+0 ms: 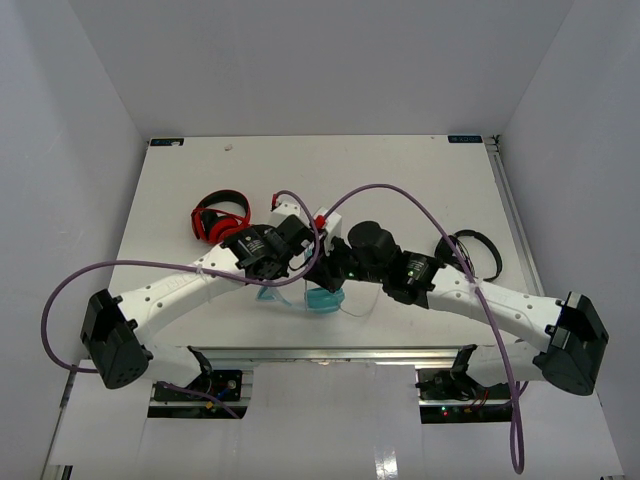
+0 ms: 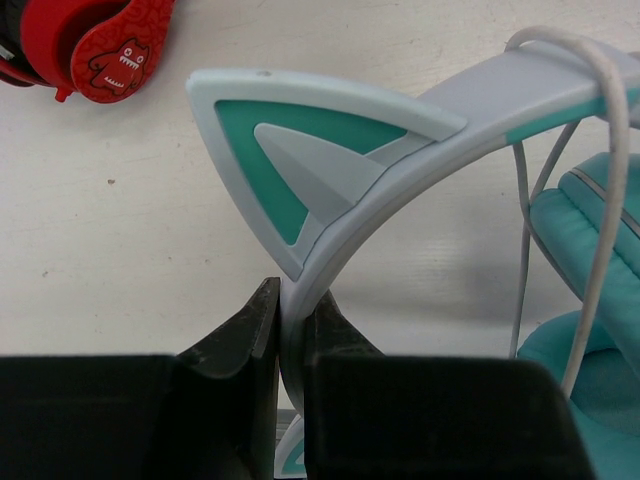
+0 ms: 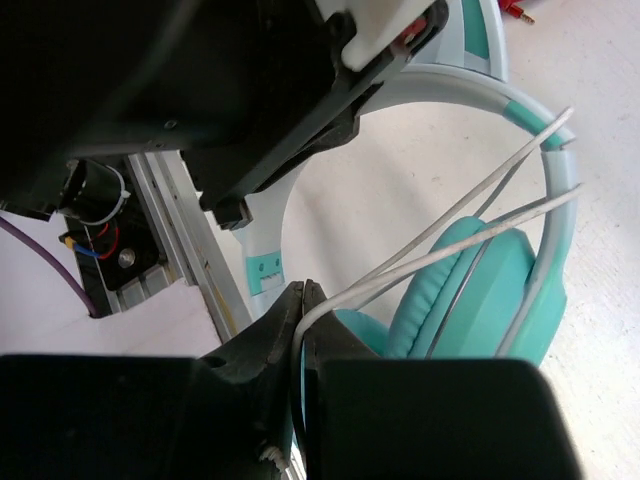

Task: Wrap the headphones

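1. The headphones [image 1: 322, 298] are held up above the middle of the table [image 1: 400, 170], close to its near edge, under the point where the two arms meet.
2. Their band [image 2: 420, 150] is pale grey-blue with a teal stripe along its side. A triangular cat ear [image 2: 300, 150] stands up from it, with a pale rim, a teal face and a grey centre.
3. The cup [image 3: 480, 290] is teal and padded, with a thin pale seam around the cushion.
4. The thin white cord [image 2: 612, 130] is draped over the top of the band on the right of the left wrist view. Strands hang down from there beside the teal cushion.
5. The left gripper [image 2: 290, 310] is clamped on the band just below the cat ear, with its jaws narrow and pressed on either side.
6. The right gripper [image 3: 303, 300] is pinched almost fully closed on the cord. From the jaws the cord rises across the cup toward the band.
7. Red-and-black headphones [image 1: 220, 218] lie on the far left of the table, and black headphones [image 1: 475, 255] lie on the right. Both are well apart from the teal pair.
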